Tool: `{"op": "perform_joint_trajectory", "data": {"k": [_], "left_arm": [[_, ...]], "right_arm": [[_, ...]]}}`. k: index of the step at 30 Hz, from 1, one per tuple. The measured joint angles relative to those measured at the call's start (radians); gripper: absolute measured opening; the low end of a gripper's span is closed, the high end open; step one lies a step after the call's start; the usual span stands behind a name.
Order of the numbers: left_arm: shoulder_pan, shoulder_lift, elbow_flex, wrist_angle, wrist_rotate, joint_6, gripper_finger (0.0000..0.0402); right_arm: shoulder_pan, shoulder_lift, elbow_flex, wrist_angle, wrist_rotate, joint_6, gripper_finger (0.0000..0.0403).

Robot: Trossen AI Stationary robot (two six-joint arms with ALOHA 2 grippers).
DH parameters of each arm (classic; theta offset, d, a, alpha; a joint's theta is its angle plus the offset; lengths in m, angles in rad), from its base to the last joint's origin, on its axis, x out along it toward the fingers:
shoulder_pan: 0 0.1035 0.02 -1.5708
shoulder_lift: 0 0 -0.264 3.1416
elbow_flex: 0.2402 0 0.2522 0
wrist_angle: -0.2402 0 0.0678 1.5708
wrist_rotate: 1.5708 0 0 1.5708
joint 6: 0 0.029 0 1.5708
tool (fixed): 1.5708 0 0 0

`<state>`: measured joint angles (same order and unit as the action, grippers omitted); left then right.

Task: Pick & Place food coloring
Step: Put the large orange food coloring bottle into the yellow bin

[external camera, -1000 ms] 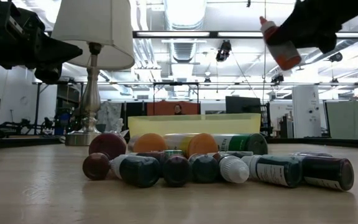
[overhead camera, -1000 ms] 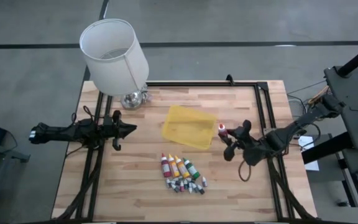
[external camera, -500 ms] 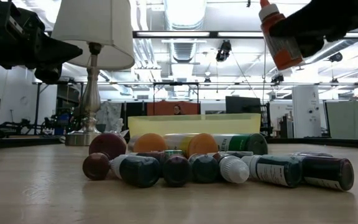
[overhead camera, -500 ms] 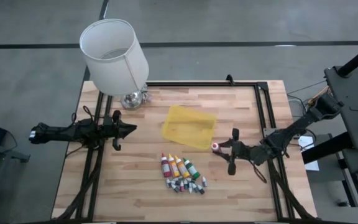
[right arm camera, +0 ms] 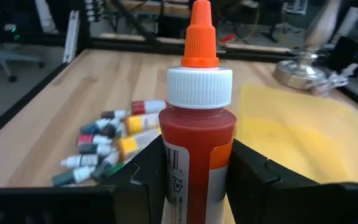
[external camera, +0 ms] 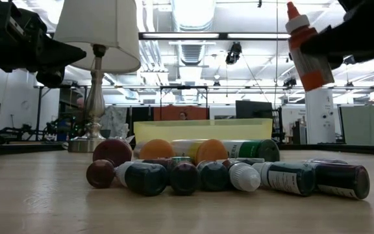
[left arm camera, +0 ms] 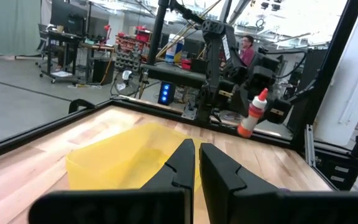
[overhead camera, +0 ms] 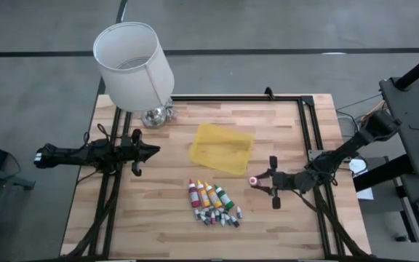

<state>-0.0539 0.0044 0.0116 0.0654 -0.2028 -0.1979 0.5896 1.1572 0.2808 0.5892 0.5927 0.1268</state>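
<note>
Right claw (overhead camera: 262,183) grips 1 red bottle (right arm camera: 197,134) upright above the desk (overhead camera: 158,233), beside the yellow tray (overhead camera: 220,148); left claw (left arm camera: 196,163) sits shut, empty.

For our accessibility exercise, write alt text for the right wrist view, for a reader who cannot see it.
The right gripper holds an upright red bottle with a white collar and orange pointed tip, clamped between its two dark fingers above a wooden table. Beyond it lie a cluster of small food coloring bottles, a yellow tray and a metal lamp base.
</note>
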Motion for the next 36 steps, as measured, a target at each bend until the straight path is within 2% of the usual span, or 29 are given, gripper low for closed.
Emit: {"op": "perform_joint_trajectory", "data": {"k": [9, 17, 30, 36], "left_arm": [[0.0, 0.0, 0.0, 0.0, 0.0, 0.0, 0.0], [0.0, 0.0, 0.0, 0.001, 0.0, 0.0, 0.0], [0.0, 0.0, 0.0, 0.001, 0.0, 0.0, 0.0], [0.0, 0.0, 0.0, 0.0, 0.0, 0.0, 0.0]], "right_arm": [[0.0, 0.173, -0.068, 0.341, -0.048, -0.025, 0.0121], [-0.001, 0.39, -0.051, 0.622, -0.051, -0.049, 0.0121], [-0.02, 0.695, 0.044, 0.909, -0.051, -0.044, 0.0121], [-0.051, 0.781, 0.065, 0.938, -0.043, 0.009, 0.0121]]}}
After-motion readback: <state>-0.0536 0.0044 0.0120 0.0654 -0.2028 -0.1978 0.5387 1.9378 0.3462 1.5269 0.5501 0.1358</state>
